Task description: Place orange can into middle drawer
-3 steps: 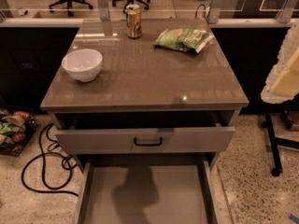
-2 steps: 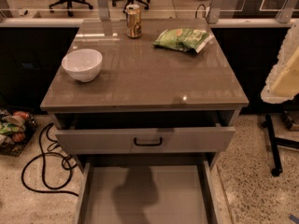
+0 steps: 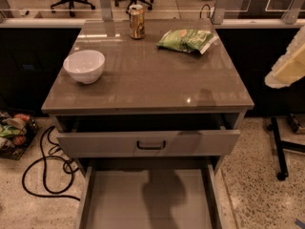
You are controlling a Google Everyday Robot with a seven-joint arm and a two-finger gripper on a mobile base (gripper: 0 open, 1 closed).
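The orange can (image 3: pixel 137 22) stands upright at the back of the cabinet top (image 3: pixel 147 80), left of centre. The middle drawer (image 3: pixel 147 202) is pulled out at the bottom of the view, and its flat grey floor is bare apart from a shadow. My gripper is partly out of view. Only a pale cream part of my arm (image 3: pixel 288 66) shows at the right edge, level with the cabinet top and well away from the can.
A white bowl (image 3: pixel 84 66) sits on the left of the top and a green snack bag (image 3: pixel 187 39) at the back right. The upper drawer (image 3: pixel 151 145), with a black handle, is slightly open. Black cables (image 3: pixel 45 168) lie on the floor at the left.
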